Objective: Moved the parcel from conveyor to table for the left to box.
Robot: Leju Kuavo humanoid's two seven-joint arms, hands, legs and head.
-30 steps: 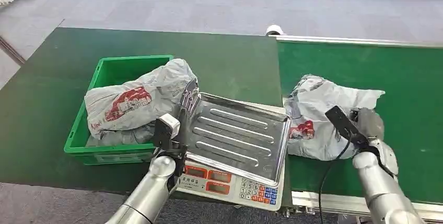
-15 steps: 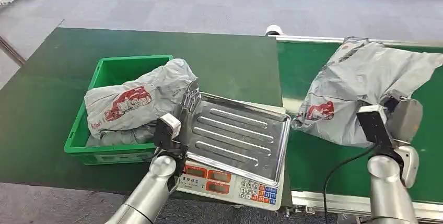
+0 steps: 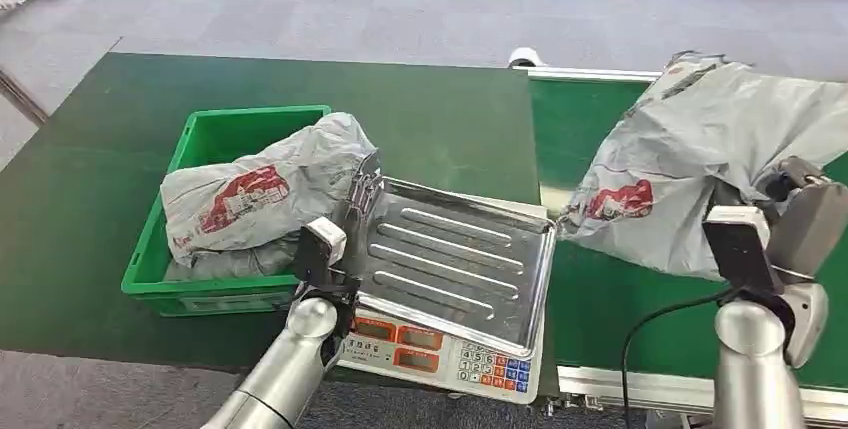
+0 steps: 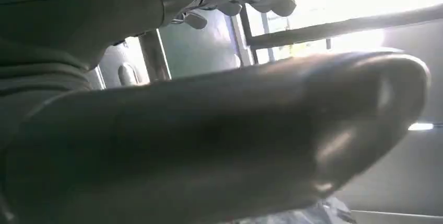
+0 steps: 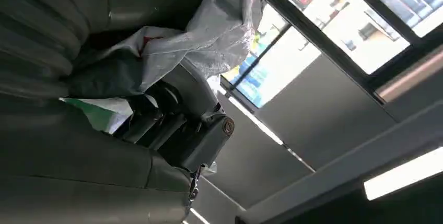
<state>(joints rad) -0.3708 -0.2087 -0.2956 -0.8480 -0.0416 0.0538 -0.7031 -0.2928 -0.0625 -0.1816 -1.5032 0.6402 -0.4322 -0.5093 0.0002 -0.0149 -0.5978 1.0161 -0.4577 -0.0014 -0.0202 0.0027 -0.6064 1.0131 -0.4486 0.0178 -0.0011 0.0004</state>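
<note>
Your robot's right hand [image 3: 800, 211] grips a crumpled grey plastic parcel [image 3: 690, 164] with red print, holding it lifted above the green conveyor belt [image 3: 640, 309] on the right of the head view; the bag's lower end hangs close to the right edge of the metal scale tray [image 3: 450, 259]. In the right wrist view the same grey parcel [image 5: 209, 31] drapes over the dark fingers [image 5: 172, 125] closed on it. Your left hand [image 3: 362, 189] sits at the tray's left edge, touching or just beside a second grey parcel [image 3: 260, 194] that lies in the green crate [image 3: 200, 139]; its fingers are open. The crate rests on the dark green table [image 3: 100, 169], and the scale [image 3: 440, 349] stands between crate and conveyor.
</note>
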